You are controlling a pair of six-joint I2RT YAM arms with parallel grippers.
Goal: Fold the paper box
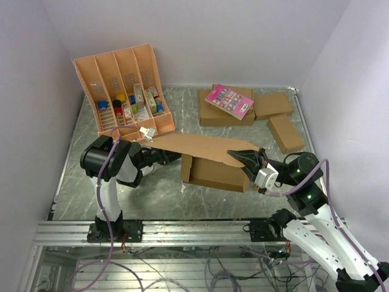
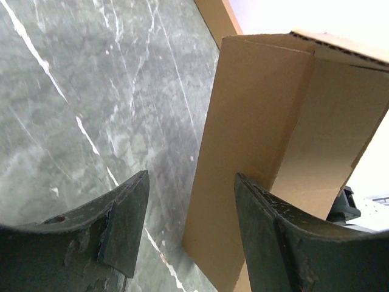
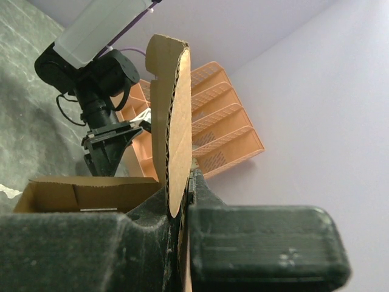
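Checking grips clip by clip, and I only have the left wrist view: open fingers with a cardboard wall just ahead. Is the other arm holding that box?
Observer: Yes. The right gripper is shut on the long flap of the box, pinching its right end.
Operator: How does that flap sit?
Observer: It is raised above the open box and stretches across toward the left arm.
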